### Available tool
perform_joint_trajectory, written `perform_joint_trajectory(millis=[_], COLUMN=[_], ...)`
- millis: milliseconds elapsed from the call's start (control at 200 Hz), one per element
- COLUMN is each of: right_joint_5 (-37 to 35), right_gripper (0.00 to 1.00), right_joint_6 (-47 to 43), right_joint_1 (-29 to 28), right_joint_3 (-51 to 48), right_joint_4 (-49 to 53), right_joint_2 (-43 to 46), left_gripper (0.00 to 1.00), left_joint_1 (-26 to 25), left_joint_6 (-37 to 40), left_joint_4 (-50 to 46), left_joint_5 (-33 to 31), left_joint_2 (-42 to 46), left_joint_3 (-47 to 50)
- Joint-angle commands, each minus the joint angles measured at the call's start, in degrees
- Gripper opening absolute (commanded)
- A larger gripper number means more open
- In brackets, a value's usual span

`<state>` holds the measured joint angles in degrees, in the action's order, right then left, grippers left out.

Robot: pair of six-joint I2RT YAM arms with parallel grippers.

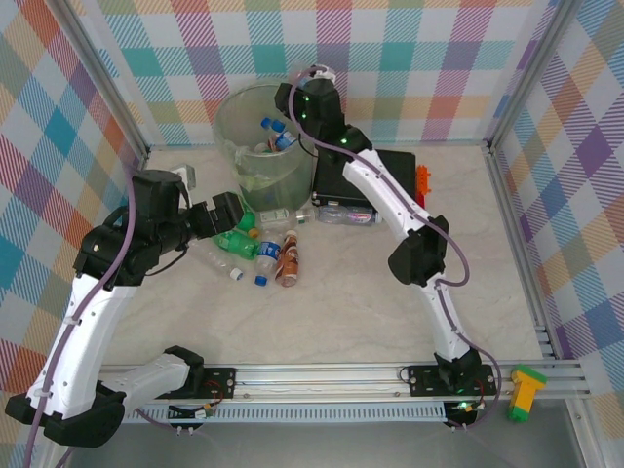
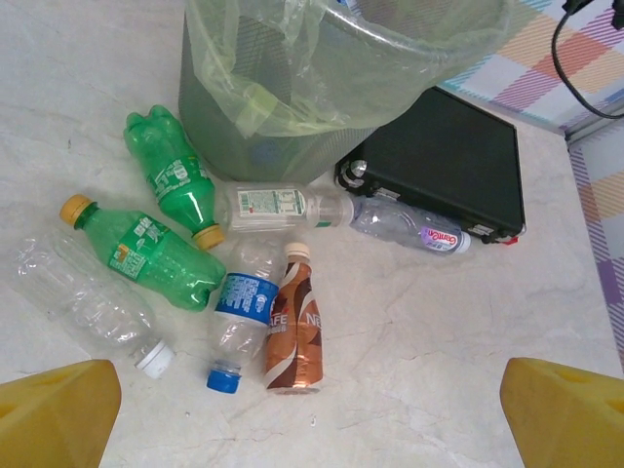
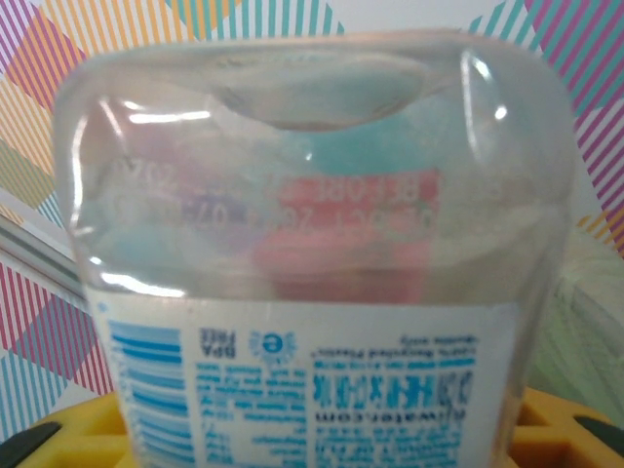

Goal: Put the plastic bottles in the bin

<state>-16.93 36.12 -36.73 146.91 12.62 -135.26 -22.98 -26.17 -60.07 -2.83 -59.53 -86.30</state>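
Over the mouth of the bin my right gripper is shut on a clear bottle with a white and blue label, which sits between its yellow fingers. Blue-capped bottles lie inside the bin. In front of the bin, several plastic bottles lie on the table: two green, a clear white-capped one, a blue-labelled one, a brown one and two clear ones. My left gripper hangs open above them, holding nothing.
A flat black case lies right of the bin, with an orange piece at its right end. Patterned walls close the back and sides. A yellow and green block sits on the front rail at right.
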Motion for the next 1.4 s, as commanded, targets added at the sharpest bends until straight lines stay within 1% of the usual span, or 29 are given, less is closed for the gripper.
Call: perform_joint_trajectory(millis=[0, 130, 240, 355, 450, 480, 500, 515, 525, 535, 550, 1150, 1255, 1395], right_joint_5=[-0.42, -0.52, -0.57, -0.87, -0.17, 0.17, 0.35, 0.44, 0.52, 0.63, 0.66, 0.76, 0.84, 1.63], right_gripper=[0.49, 0.50, 0.50, 0.52, 0.64, 0.68, 0.73, 0.78, 0.85, 0.94, 1.00, 0.99, 0.99, 0.99], right_joint_6=[-2.61, -3.50, -6.01, -8.02, -8.42, -8.53, -8.55, -8.67, -8.67, -8.69, -8.77, -10.19, -10.35, -10.20], right_joint_1=[-0.32, -0.34, -0.27, -0.18, -0.21, -0.17, -0.18, -0.18, -0.18, -0.25, -0.19, -0.19, -0.23, -0.18], right_joint_3=[3.04, 3.37, 3.39, 3.43, 3.38, 3.34, 3.32, 3.30, 3.36, 3.35, 3.30, 1.20, 0.19, -3.91], right_joint_4=[-7.20, -8.09, -9.00, -9.07, -7.84, -7.34, -7.08, -6.96, -6.84, -6.76, -6.67, -2.01, -0.75, 0.92], right_joint_2=[-1.13, -1.92, -2.04, -2.18, -1.98, -1.88, -1.75, -1.68, -1.67, -1.61, -1.54, 2.58, 4.32, 8.37], left_gripper=[1.00, 1.00, 1.00, 1.00, 0.99, 0.99, 0.99, 1.00, 1.00, 1.00, 0.99, 0.99, 0.99, 0.99], left_joint_1=[-0.39, -0.40, -0.41, -0.40, -0.37, -0.40, -0.40, -0.40, -0.44, -0.41, -0.40, -0.40, -0.40, -0.40], left_joint_6=[-1.29, -2.25, -2.81, -3.07, -3.21, -3.27, -3.23, -3.22, -3.26, -3.20, -3.10, -2.99, -2.86, -2.83], left_joint_4=[-1.97, -2.32, -2.33, -2.54, -2.67, -2.59, -2.61, -2.55, -2.52, -2.51, -2.49, -1.21, -0.96, -0.16], left_joint_5=[-1.44, -1.65, -1.87, -1.92, -2.18, -2.18, -2.18, -2.01, -1.90, -1.76, -1.54, -1.17, -1.21, -0.77], left_joint_2=[0.13, 0.38, 0.61, 0.55, 0.69, 0.69, 0.69, 0.75, 0.75, 0.74, 0.76, 0.90, 0.95, 1.10], left_joint_3=[-1.50, -1.00, -0.46, -0.36, -0.19, -0.12, -0.10, -0.03, -0.01, -0.01, 0.07, 1.35, 1.81, 3.27])
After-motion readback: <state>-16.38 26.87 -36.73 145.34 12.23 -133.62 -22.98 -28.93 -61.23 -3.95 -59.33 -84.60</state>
